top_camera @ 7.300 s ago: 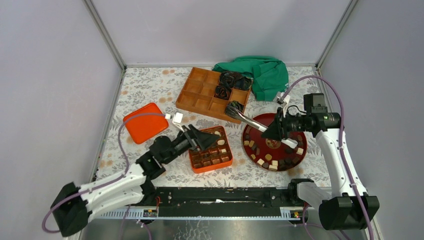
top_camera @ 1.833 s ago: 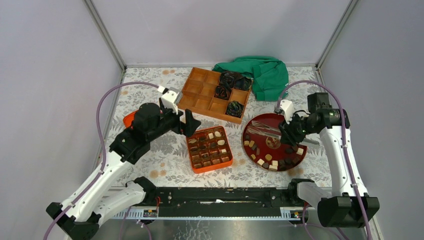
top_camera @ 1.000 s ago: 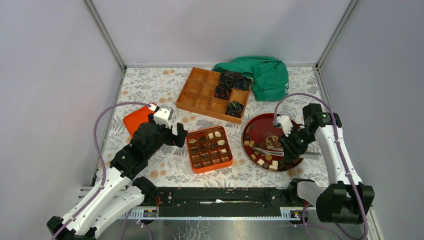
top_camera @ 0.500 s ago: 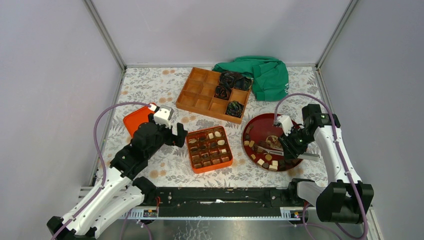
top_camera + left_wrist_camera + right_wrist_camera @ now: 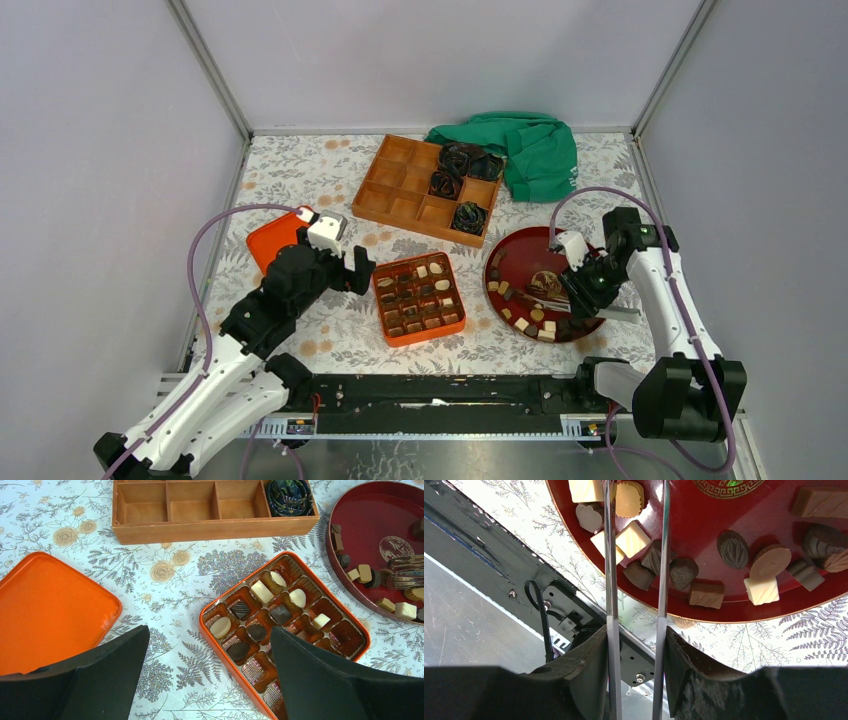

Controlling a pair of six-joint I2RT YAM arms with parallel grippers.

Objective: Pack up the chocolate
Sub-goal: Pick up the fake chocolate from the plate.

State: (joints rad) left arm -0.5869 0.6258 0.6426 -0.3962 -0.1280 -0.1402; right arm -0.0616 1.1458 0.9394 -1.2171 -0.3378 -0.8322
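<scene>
Chocolate pieces, dark, tan and cream, lie on the near part of a round red plate. More sit in cells of the orange box. My right gripper holds metal tongs. The tong arms reach over pieces near the plate's rim, their tips out of the right wrist view. My left gripper is open and empty, raised at the box's left edge. In the left wrist view the gripper straddles the box's corner.
An orange lid lies left of the box. A wooden divided tray holds black rosette bundles at the back. A green cloth lies behind the plate. The metal base rail runs along the near table edge.
My right gripper came down with the tongs over the near side of the plate. My left gripper drew back to the left, beside the box. Both are nearly still over the last half second.
</scene>
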